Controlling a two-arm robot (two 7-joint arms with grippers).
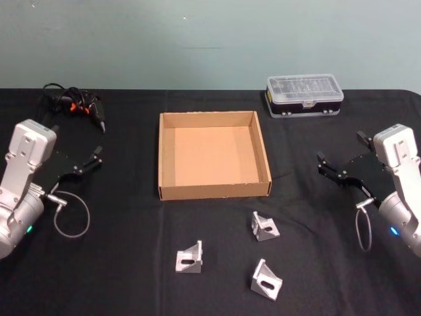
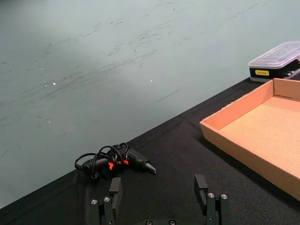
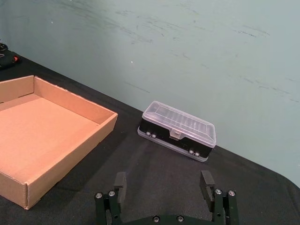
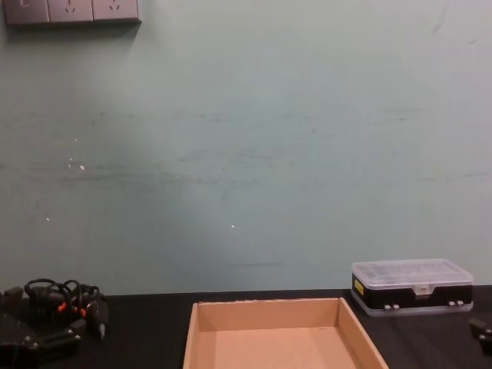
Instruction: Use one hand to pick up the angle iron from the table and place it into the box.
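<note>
Angle irons (image 1: 189,258), three small silver-grey metal brackets, lie loose near the front edge of the matte black counter (image 1: 131,217). Shallow brown cardboard box (image 1: 214,191) behind them is empty. None lifted yet. Black left gripper (image 2: 158,185) hovers by the left edge and black right gripper (image 3: 163,180) by the right edge, both with jaws wide and holding nothing.

Three angle irons sit near on the tabletop (image 1: 118,276): left angle iron (image 1: 189,257), far angle iron (image 1: 264,226), near right angle iron (image 1: 266,280). One box (image 1: 214,191), one plastic case (image 1: 304,95), one glue gun (image 1: 74,102). Two grippers: left gripper (image 2: 158,187), right gripper (image 3: 163,183).
</note>
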